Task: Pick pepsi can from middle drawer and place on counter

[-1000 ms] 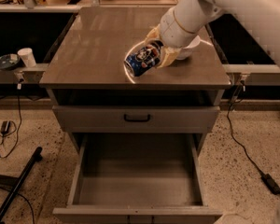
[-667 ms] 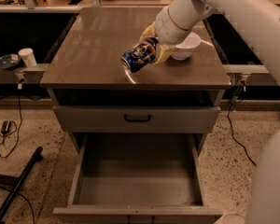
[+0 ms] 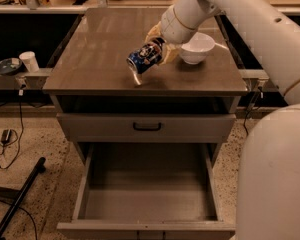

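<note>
The pepsi can (image 3: 144, 59), dark blue with a silver end, hangs tilted just above the counter (image 3: 95, 49), its lower end close to the front middle of the top. My gripper (image 3: 157, 51) is shut on the can's upper part, and the white arm reaches in from the upper right. Below, the middle drawer (image 3: 147, 194) is pulled out, and its grey floor holds nothing.
A white bowl (image 3: 196, 47) stands on the counter right of the gripper. A shut drawer front with a black handle (image 3: 147, 127) sits above the open drawer. At left are a white cup (image 3: 29, 61), floor cables and a black pole (image 3: 17, 199). My white body (image 3: 275, 184) fills the lower right.
The gripper and the can have shifted a little to the left over the counter, uncovering the white bowl. The drawer has not moved.
</note>
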Motion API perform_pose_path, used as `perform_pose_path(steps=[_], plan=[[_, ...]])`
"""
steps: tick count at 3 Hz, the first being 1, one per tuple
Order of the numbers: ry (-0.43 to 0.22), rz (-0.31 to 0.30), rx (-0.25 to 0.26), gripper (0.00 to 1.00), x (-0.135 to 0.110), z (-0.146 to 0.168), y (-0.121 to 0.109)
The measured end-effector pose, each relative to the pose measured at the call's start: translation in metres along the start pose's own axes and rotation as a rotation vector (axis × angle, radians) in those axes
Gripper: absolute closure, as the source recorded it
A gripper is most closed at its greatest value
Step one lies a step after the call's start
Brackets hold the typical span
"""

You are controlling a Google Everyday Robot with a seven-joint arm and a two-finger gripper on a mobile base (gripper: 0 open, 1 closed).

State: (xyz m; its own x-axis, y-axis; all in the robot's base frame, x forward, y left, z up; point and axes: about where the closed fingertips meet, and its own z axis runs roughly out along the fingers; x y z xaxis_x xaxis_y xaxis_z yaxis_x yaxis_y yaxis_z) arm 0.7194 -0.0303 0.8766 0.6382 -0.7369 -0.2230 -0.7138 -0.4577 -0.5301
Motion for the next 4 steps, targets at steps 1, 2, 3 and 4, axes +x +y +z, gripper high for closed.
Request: perform_pose_path(steps=[1,2,3,4], plan=[[0.0,0.0,0.0,0.81,0.0,0.0,0.0],[0.0,0.0,0.0,0.58,0.0,0.0001,0.0],[0.0,0.0,0.0,0.34,0.0,0.0001,0.0],[0.0,0.0,0.0,0.11,0.0,0.0001,0.0]])
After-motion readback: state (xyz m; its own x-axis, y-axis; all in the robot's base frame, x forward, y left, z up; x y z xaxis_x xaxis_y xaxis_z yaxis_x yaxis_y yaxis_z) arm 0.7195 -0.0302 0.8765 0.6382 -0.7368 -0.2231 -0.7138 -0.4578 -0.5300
